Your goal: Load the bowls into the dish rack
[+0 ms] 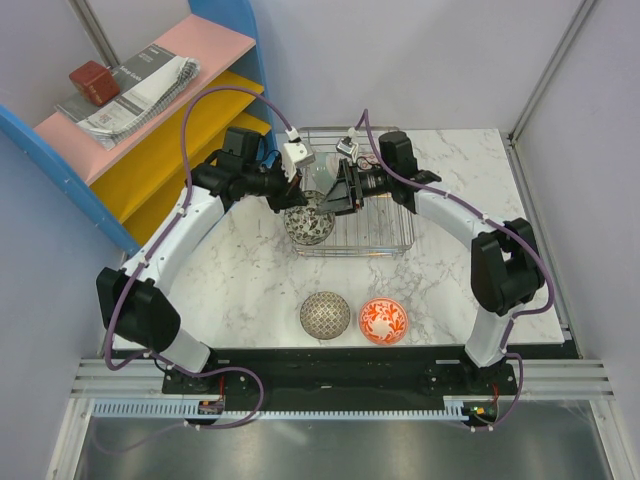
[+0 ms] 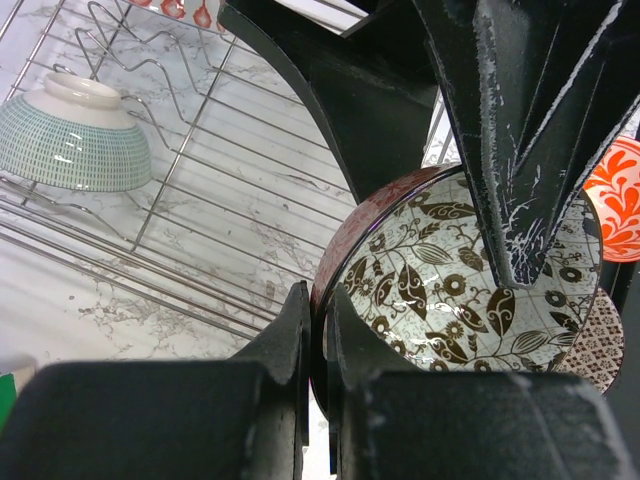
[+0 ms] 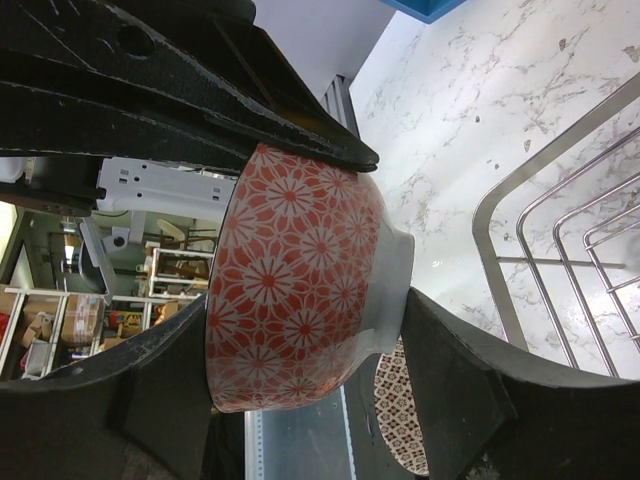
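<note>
A bowl [image 1: 308, 224] with red-orange flowers outside [image 3: 290, 270] and brown leaves inside [image 2: 440, 270] hangs on edge over the front left corner of the dish rack [image 1: 380, 225]. My left gripper [image 2: 318, 300] is shut on its rim. My right gripper [image 3: 305, 320] spans the same bowl, one finger against the mouth side and the other against the foot. A pale green bowl [image 2: 70, 140] lies upside down in the dish rack [image 2: 230, 170]. On the table in front lie a beige-grey patterned bowl [image 1: 325, 315], mouth up, and a red-orange bowl [image 1: 383, 320], mouth up.
A blue-framed shelf [image 1: 150, 110] with pink and yellow boards stands at the back left, holding papers and a red-brown block [image 1: 90, 80]. Pale walls close off the left and right sides. Both arms meet over the rack's front left part.
</note>
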Controlling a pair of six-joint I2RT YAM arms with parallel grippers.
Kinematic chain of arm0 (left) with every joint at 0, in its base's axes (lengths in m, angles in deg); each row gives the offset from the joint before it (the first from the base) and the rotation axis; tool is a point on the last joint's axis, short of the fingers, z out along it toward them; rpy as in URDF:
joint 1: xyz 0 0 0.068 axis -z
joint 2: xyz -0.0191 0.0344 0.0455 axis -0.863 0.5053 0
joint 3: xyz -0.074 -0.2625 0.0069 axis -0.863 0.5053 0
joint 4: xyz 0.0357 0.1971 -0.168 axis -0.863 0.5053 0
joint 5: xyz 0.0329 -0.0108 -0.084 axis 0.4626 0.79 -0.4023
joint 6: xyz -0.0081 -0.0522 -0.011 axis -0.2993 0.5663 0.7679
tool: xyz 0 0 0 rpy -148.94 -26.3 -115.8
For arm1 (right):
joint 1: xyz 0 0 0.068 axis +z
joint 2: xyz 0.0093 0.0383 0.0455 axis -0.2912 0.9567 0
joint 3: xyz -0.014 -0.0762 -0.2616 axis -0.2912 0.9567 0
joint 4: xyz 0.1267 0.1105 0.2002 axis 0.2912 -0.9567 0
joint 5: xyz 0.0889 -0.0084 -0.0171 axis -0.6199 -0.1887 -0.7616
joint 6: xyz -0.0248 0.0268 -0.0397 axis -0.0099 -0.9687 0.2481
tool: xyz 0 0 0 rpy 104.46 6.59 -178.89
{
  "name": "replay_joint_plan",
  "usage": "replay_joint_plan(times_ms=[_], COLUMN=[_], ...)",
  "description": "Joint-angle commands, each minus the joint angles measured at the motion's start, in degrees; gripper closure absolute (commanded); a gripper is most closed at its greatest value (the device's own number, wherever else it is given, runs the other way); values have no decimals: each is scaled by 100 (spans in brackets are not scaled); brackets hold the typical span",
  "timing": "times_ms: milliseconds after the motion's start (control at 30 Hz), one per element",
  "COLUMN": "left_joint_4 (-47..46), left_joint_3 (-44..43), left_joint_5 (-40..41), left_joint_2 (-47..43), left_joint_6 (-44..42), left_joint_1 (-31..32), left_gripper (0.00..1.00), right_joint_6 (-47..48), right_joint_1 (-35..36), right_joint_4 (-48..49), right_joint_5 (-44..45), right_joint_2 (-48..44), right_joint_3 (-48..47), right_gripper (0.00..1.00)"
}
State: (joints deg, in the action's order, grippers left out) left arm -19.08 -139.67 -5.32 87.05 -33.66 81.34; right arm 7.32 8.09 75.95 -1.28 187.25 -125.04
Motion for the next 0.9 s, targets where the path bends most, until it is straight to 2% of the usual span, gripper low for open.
replay_joint_plan(times_ms=[0, 133, 367, 467, 500, 567, 600, 700, 767, 867], left_joint_4=[-378, -369, -378, -369, -378, -369, -369, -360, -334, -334], left_joint_3=[-57, -14, 13, 22, 39, 22, 22, 39, 48, 48], left_joint_5=[-107, -89, -186, -239, -256, -248, -230, -230, -230, -230], left_joint_2=[-260, -260, -242, -242, -233, -207, -190, -172, -145, -128], left_joint_6=[67, 32, 23, 15, 14, 14, 49, 32, 41, 23], left_joint_1=[10, 10, 19, 28, 28, 28, 37, 28, 46, 63], left_gripper=[98, 98, 98, 98, 98, 98, 96, 83, 80, 66], right_joint_6=[-26, -25, -52, -183, -201, -254, -271, -289, -298, -298], right_joint_1=[47, 47, 39, 39, 39, 56, 56, 65, 65, 65], right_joint_4=[278, 427, 603, 761, 788, 841, 858, 876, 876, 867], right_joint_5=[-338, -444, -523, -497, -497, -453, -427, -321, -251, -137], right_joint_2=[-110, -102, -180, -198, -198, -198, -198, -198, -198, -216], right_joint_3=[96, 123, 211, 272, 281, 290, 290, 290, 298, 307], right_gripper=[29, 34, 50, 59, 66, 73, 82, 94, 99, 100])
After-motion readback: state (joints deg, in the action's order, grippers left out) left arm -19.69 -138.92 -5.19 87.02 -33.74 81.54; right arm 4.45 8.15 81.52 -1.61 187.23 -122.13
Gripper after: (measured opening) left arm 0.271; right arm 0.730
